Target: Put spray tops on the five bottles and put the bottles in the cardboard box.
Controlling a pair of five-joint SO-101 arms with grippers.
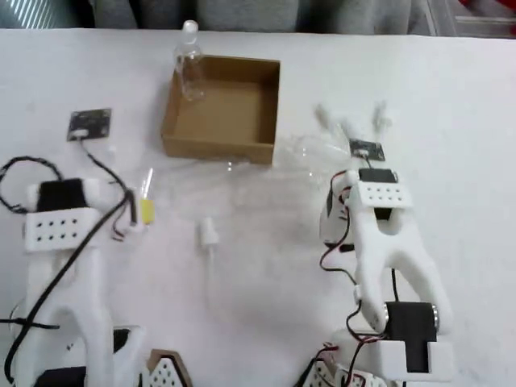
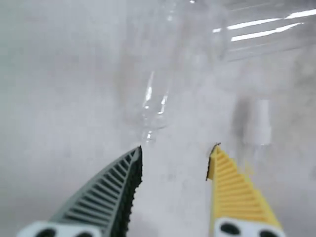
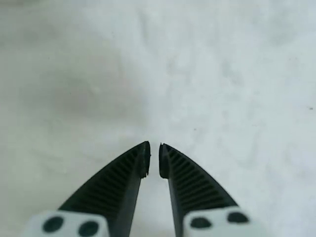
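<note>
1 cardboard box, 1 upright bottle, about 4 loose spray tops, 2 arms; lying bottles too faint to count.

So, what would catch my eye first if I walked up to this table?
The open cardboard box at the table's far middle, with a clear, capped bottle upright at the box's far left corner. Next, the left claw, open with one yellow and one grey finger, and a loose spray top lying in front of the box.
</note>
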